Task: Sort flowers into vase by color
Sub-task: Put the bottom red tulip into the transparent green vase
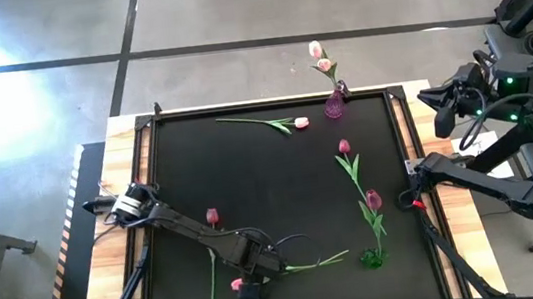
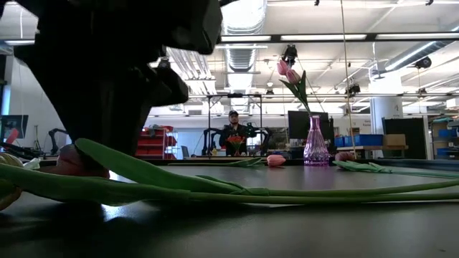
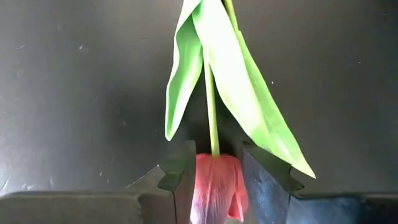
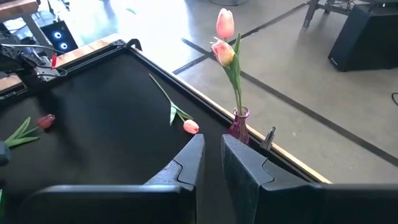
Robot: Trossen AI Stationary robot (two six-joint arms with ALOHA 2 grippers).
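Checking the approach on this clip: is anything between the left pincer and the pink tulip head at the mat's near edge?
Nothing visible. The left pincer already straddles the pink tulip head, one finger on each side; only its own stem and leaves extend ahead.
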